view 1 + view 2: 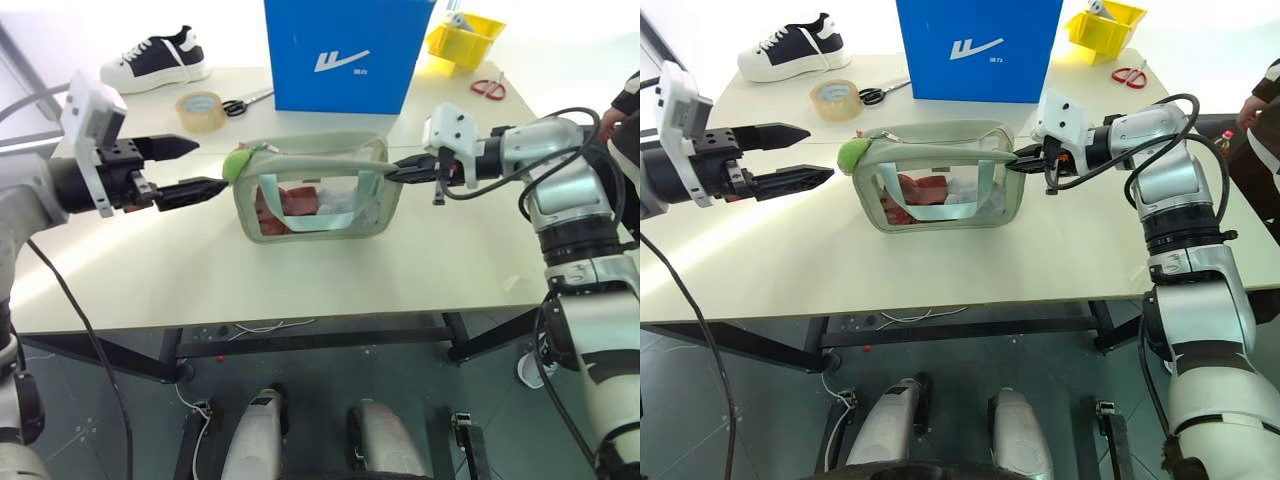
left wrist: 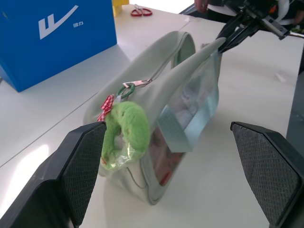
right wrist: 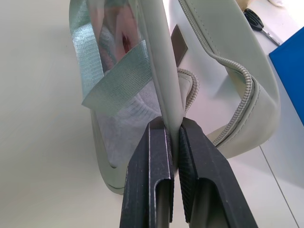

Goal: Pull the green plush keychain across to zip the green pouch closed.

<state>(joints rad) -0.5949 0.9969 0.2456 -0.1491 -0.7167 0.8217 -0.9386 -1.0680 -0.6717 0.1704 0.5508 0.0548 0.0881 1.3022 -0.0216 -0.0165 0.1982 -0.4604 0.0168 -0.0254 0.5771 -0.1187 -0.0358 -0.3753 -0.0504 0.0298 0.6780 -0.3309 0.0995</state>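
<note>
- Boxy pale sage-green fabric pouch (image 1: pixel 315 200) with clear plastic window sides standing on the pale table (image 1: pixel 300 280), near its middle, in front of a big blue box (image 1: pixel 345 50); top zipper open, reddish contents visible through the window.
- Small lime-green fuzzy plush keychain (image 2: pixel 126 128) hanging at the pouch's left end on a ring and a bit of red checked ribbon.
- Right gripper (image 3: pixel 173 137) clenched on the pouch's edge at its right end, the fabric pinched flat between both black fingers, bracing that end.
- Left gripper (image 1: pixel 195 168) released, fingers spread wide, tips just beside the plush; in the left wrist view one finger pad (image 2: pixel 85 161) right next to the plush, contact impossible to confirm, the other well off to the far side.
- Step in hand, by judgement: anchoring done, approach to the plush under way, grasp not yet made.
- Next move calling for: easing in until the plush sits between the pads, closing firmly on the soft body, then drawing it along the zipper line toward the right gripper.
- Risk: squashy plush slipping out of the grip, or the pouch dragging instead of zipping if the right-end hold gives.
- Elsewhere: tape roll (image 1: pixel 200 108), black-handled scissors (image 1: pixel 240 104), a sneaker (image 1: pixel 155 60), a yellow bin (image 1: pixel 462 40), red scissors (image 1: pixel 488 88).
</note>
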